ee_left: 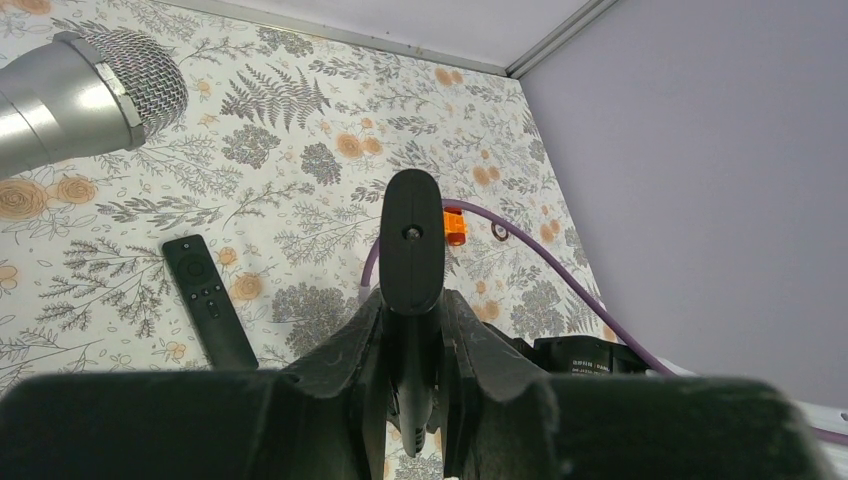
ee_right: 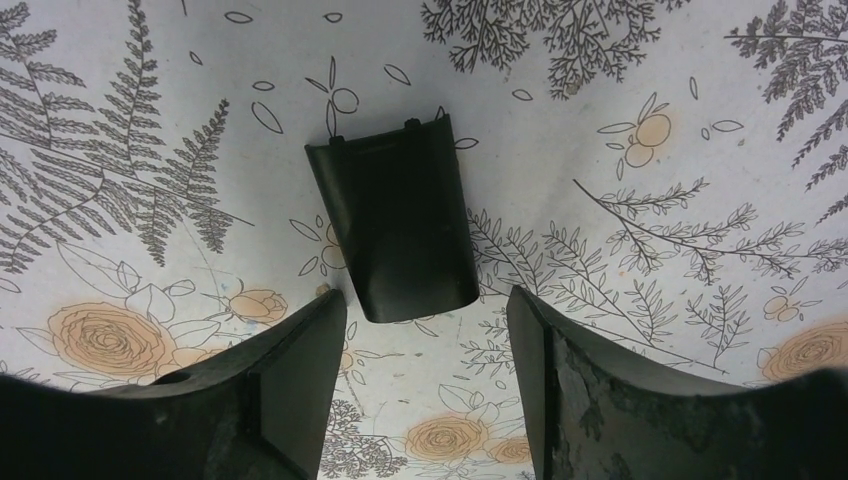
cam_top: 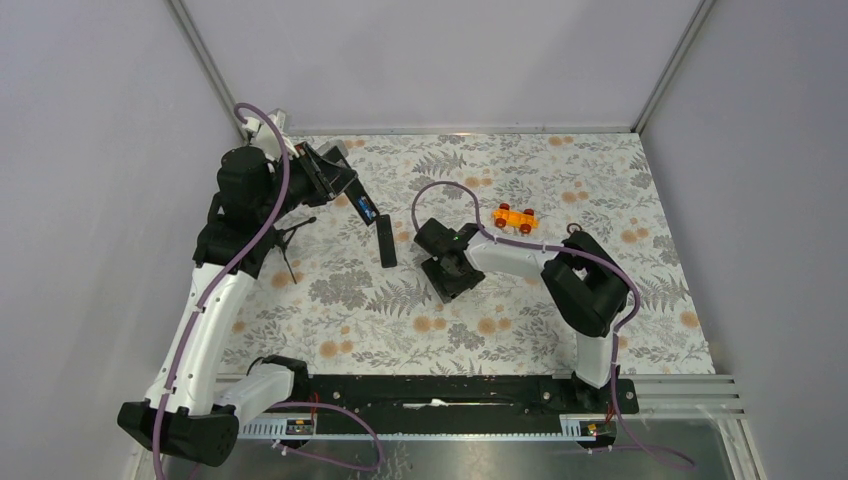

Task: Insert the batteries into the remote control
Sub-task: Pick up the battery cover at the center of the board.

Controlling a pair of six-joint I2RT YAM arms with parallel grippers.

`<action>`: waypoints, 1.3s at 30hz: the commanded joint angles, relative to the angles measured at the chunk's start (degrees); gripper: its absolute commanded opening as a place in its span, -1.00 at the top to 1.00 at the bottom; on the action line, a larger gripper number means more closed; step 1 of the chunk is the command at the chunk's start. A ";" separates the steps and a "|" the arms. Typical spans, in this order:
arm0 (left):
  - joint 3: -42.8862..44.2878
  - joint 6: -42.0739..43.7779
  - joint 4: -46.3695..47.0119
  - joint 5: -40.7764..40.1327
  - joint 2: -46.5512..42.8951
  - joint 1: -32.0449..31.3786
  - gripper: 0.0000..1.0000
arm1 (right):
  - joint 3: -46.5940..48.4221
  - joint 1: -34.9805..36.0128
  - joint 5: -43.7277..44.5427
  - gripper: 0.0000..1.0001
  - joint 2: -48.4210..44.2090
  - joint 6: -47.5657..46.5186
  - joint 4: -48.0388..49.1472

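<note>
Closest to its wrist camera, the left gripper (ee_left: pixel 412 308) has its fingers pressed tight on the remote control (ee_left: pixel 411 240), held above the flowered cloth (ee_left: pixel 300 120) at the table's far left. That view alone shows the button face of a second remote (ee_left: pixel 208 300) and a silver microphone (ee_left: pixel 90 85). Its white lettering low right is too small to read, as is a blue speck on the held remote seen from above. Rightward, the right gripper (ee_right: pixel 425 300) hangs with fingers spread, touching nothing, over the small black cover (ee_right: pixel 395 220), which the arm hides from above; an orange toy (cam_top: pixel 515 218) sits farther right.
</note>
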 commanded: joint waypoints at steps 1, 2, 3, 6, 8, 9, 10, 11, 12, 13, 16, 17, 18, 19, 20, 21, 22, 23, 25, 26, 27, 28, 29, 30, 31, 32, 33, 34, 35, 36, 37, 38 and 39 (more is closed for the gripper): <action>0.32 0.43 4.03 1.12 -0.62 0.55 1.00 | 1.82 0.61 -1.57 -0.37 1.74 -3.48 -0.48; 0.33 0.39 4.04 1.24 -0.62 0.63 1.00 | 1.86 0.55 -2.16 -0.37 1.94 -3.78 -0.48; 0.28 0.38 4.03 1.41 -0.56 0.65 1.00 | 1.80 0.40 -2.94 -0.37 2.05 -4.13 -0.39; 0.18 0.34 4.06 1.49 -0.51 0.73 1.00 | 1.14 0.09 -6.41 -0.33 1.92 -5.17 0.72; 0.15 0.23 4.08 1.56 -0.47 0.74 1.00 | 0.18 -0.44 -8.48 -0.28 1.55 -6.23 2.08; 0.08 0.21 4.04 1.70 -0.48 0.74 1.00 | -0.07 -0.90 -8.72 -0.25 1.50 -6.75 2.45; 0.09 0.25 4.03 1.86 -0.48 0.74 1.00 | -0.21 -1.42 -8.75 -0.24 1.51 -7.19 2.74; 0.11 0.21 4.03 2.01 -0.41 0.82 1.00 | -0.17 -2.01 -8.75 -0.22 1.74 -7.65 2.79; 0.13 0.16 4.03 2.15 -0.33 0.83 1.00 | -0.28 -2.52 -9.81 -0.18 1.84 -7.96 2.75; 0.07 0.13 4.03 2.32 -0.33 0.83 1.00 | -0.25 -3.04 -10.03 -0.15 1.95 -8.28 2.75; 0.14 0.00 4.10 2.68 -0.17 0.87 1.00 | -0.18 -3.61 -9.22 -0.07 2.15 -8.81 2.81; 0.12 -0.05 4.23 2.82 -0.11 0.83 1.00 | -0.20 -3.62 -7.76 -0.07 2.34 -8.93 2.77; 0.09 -0.17 4.28 2.97 0.02 0.87 1.00 | -0.16 -3.61 -7.36 -0.08 2.50 -9.06 2.78; 0.06 -0.22 4.42 3.19 0.10 0.83 1.00 | -0.25 -3.61 -7.07 -0.12 2.60 -9.07 2.88; 0.01 -0.36 4.60 3.47 0.23 0.83 1.00 | -0.40 -3.61 -7.03 -0.17 2.66 -9.08 3.13; 0.00 -0.47 4.71 3.70 0.33 0.83 1.00 | -0.53 -3.61 -7.15 -0.20 2.64 -9.08 3.41; 0.02 -0.52 4.82 3.81 0.46 0.84 1.00 | -0.65 -3.61 -7.29 -0.23 2.71 -9.15 3.61; -0.02 -0.58 4.82 3.98 0.47 0.83 1.00 | -0.88 -3.61 -7.26 -0.24 2.65 -9.24 3.82; 0.07 -0.59 4.83 4.15 0.68 0.83 1.00 | -1.32 -3.53 -6.91 -0.24 2.61 -9.33 4.51; 0.06 -0.64 4.91 4.32 0.84 0.83 1.00 | -1.50 -3.52 -6.83 -0.20 2.63 -9.49 4.74; 0.08 -0.63 4.92 4.38 0.93 0.83 1.00 | -1.49 -3.52 -6.86 -0.12 2.80 -9.51 4.81; 0.07 -0.73 4.96 4.73 1.10 0.83 1.00 | -1.40 -3.52 -6.96 -0.01 2.97 -9.44 4.76; 0.08 -0.82 4.99 4.96 1.28 0.83 1.00 | -1.45 -3.52 -6.81 0.15 2.91 -9.24 4.62; 0.10 -0.82 5.00 5.11 1.45 0.83 1.00 | -1.54 -3.52 -6.46 0.25 2.79 -8.86 4.65; 0.14 -0.84 5.00 5.19 1.48 0.78 1.00 | -1.72 -3.52 -5.96 0.31 2.46 -8.37 4.58; 0.21 -0.85 5.12 5.50 1.49 0.75 1.00 | -1.90 -3.52 -5.32 0.34 1.78 -7.80 4.71; 0.18 -0.77 5.40 5.87 1.54 0.75 1.00 | -2.06 -3.52 -4.70 0.37 1.10 -7.31 4.68; 0.13 -0.75 5.83 6.50 1.73 0.74 1.00 | -2.07 -3.60 -4.18 0.38 0.14 -6.67 4.39; -0.02 -0.80 6.38 7.46 2.18 0.66 1.00 | -1.96 -3.72 -3.58 0.39 -0.85 -6.11 4.05; -0.01 -0.93 7.05 8.98 2.90 0.61 1.00 | -1.85 -4.01 -3.45 0.39 -2.16 -5.49 3.63; -0.09 -1.33 7.90 10.34 3.68 0.27 1.00 | -1.77 -4.51 -3.40 0.40 -3.69 -4.67 3.19; -0.12 -1.67 8.78 11.13 4.63 -0.36 1.00 | -1.96 -5.21 -3.46 0.41 -5.28 -3.87 2.86; -0.07 -1.83 9.79 11.39 5.58 -1.23 1.00 | -2.11 -6.14 -3.50 0.41 -7.15 -2.95 2.33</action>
